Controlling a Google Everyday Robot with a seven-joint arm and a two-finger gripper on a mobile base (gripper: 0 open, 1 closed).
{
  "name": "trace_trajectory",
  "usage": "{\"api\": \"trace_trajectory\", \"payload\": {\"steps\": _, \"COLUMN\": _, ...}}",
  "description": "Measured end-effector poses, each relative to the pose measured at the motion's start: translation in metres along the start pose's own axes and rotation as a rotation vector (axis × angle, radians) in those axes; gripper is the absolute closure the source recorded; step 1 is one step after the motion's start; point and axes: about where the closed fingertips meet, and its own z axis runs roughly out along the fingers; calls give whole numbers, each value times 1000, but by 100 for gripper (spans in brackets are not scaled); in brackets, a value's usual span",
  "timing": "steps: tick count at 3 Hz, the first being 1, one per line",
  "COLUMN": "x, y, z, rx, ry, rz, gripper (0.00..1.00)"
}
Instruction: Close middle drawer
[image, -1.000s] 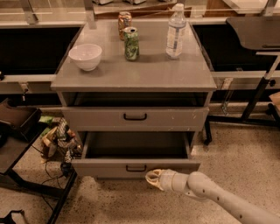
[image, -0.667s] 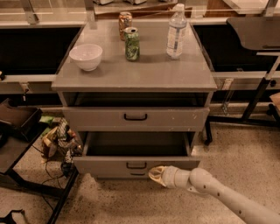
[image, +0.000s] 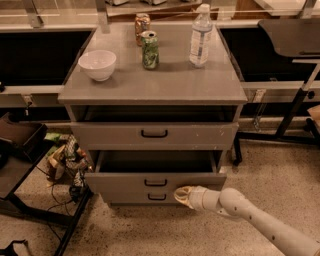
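The middle drawer (image: 150, 181) of the grey cabinet stands pulled out, its deep grey tray open to view and its low front panel carrying a small black bar handle (image: 155, 183). My gripper (image: 181, 195) reaches in from the lower right on a white arm (image: 250, 212). Its tip rests against the right part of the drawer's front panel, just right of the handle. Above it is the top drawer front (image: 154, 134) with white specks. Below it shows the lowest drawer's handle (image: 157, 197).
On the cabinet top (image: 165, 82) stand a white bowl (image: 97, 64), a green can (image: 150, 49), a second can (image: 142, 22) and a water bottle (image: 201, 36). Cables and clutter (image: 67, 162) lie on the floor at left. A black table frame (image: 295, 107) stands at right.
My gripper has moved forward against the middle drawer's front panel. The drawer has slid back toward the cabinet and sticks out less than before.
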Motion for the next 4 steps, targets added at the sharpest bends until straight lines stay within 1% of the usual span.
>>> {"api": "trace_trajectory", "payload": {"steps": 1, "x": 16, "y": -25, "z": 2, "rx": 21, "ry": 5, "rz": 5, "gripper": 100}}
{"api": "trace_trajectory", "payload": {"steps": 2, "x": 16, "y": -23, "z": 2, "rx": 21, "ry": 5, "rz": 5, "gripper": 100}}
{"api": "trace_trajectory", "payload": {"steps": 3, "x": 16, "y": -23, "z": 2, "rx": 21, "ry": 5, "rz": 5, "gripper": 81}}
{"api": "trace_trajectory", "payload": {"steps": 4, "x": 16, "y": -23, "z": 2, "rx": 21, "ry": 5, "rz": 5, "gripper": 57}}
